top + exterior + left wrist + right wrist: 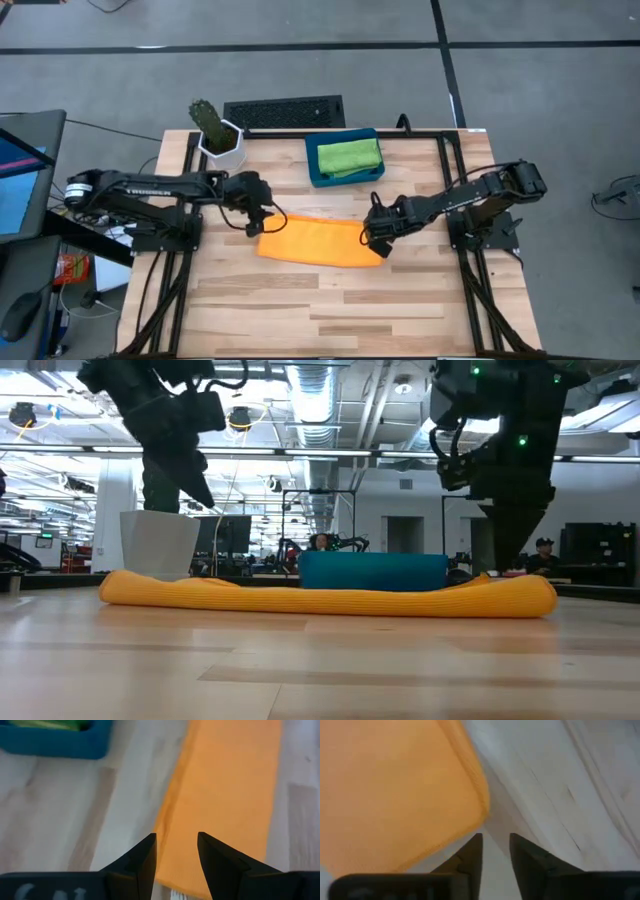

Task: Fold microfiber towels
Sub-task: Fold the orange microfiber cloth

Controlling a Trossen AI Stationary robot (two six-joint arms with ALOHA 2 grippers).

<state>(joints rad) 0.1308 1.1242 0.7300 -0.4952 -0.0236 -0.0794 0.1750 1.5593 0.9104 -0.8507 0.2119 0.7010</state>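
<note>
An orange towel (pixel 318 242) lies folded into a long strip on the table's middle; it also shows in the low view (pixel 330 596). A green towel (pixel 348 157) lies in a dark-blue tray (pixel 316 175) at the far middle. My left gripper (pixel 176 851) hovers open above the strip's left end (pixel 220 795). My right gripper (pixel 495 851) hovers open above the strip's right end, just off its corner (pixel 482 812). Blue and yellow towels are out of view.
A white pot with a cactus (pixel 215 132) stands at the table's far left corner. A black grille (pixel 285 111) lies on the floor beyond the far edge. Bare wood (pixel 330 310) lies between the towel and the near edge.
</note>
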